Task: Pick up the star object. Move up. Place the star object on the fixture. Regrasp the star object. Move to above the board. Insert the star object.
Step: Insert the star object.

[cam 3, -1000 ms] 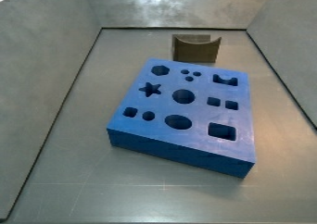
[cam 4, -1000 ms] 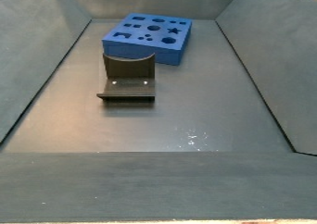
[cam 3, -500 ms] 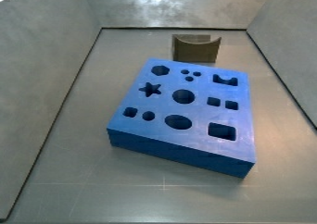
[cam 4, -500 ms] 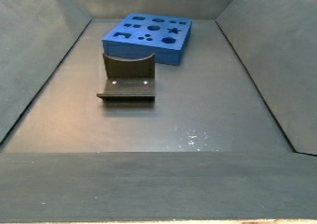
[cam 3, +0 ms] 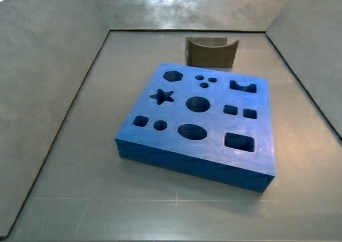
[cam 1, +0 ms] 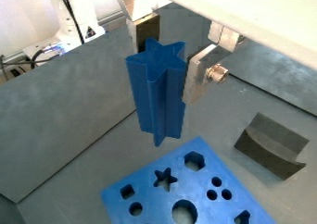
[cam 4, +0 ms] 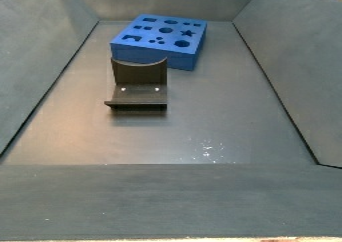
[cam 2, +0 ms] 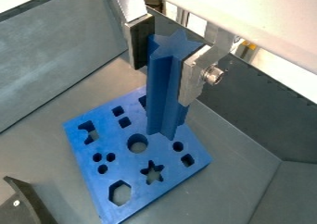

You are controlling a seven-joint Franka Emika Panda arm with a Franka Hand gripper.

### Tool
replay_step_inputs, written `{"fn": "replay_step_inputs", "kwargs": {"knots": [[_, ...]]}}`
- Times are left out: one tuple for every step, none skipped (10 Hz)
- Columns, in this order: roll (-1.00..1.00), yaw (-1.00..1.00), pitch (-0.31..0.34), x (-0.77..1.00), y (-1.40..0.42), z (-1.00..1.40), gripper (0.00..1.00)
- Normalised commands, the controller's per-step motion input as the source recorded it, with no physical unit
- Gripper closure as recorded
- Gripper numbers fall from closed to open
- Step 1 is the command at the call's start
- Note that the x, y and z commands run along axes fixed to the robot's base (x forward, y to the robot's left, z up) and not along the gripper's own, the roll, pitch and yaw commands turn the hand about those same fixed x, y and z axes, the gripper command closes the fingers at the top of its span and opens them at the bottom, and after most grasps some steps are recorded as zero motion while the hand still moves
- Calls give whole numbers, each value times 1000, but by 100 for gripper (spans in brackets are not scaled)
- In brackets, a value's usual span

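In both wrist views my gripper point(cam 1: 171, 56) point(cam 2: 168, 61) is shut on the star object point(cam 1: 158, 93) point(cam 2: 165, 89), a blue star-section peg hanging upright between the fingers. It is held well above the blue board point(cam 1: 130, 196) point(cam 2: 95, 146), which also shows in both side views point(cam 3: 218, 121) point(cam 4: 163, 49). The board's star-shaped hole point(cam 1: 161, 180) point(cam 2: 151, 170) point(cam 3: 163, 96) lies below the peg, a little off its lower end. The gripper and the peg are out of view in both side views.
The dark fixture point(cam 3: 211, 52) point(cam 4: 139, 84) stands on the floor beside the board; it also shows in both wrist views point(cam 1: 270, 144) point(cam 2: 19, 202). Sloping grey walls point(cam 3: 54, 96) point(cam 4: 287, 76) enclose the floor on all sides.
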Motion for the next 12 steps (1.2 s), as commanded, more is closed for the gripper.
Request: {"fn": "replay_step_inputs", "kwargs": {"knots": [[0, 494, -149, 300, 11, -503, 100], [0, 646, -260, 214, 94, -534, 100], [-14, 471, -200, 74, 0, -320, 100], [0, 6, 0, 0, 0, 0, 100], [0, 0, 0, 0, 0, -26, 100], [9, 257, -203, 0, 77, -537, 100], [0, 366, -297, 0, 149, -606, 100], [0, 117, -249, 40, 9, -411, 100], [54, 0, -154, 31, 0, -306, 100], [17, 0, -157, 0, 0, -297, 100], [54, 146, -149, 37, 154, -420, 100], [0, 603, -214, 0, 334, -480, 100]]}}
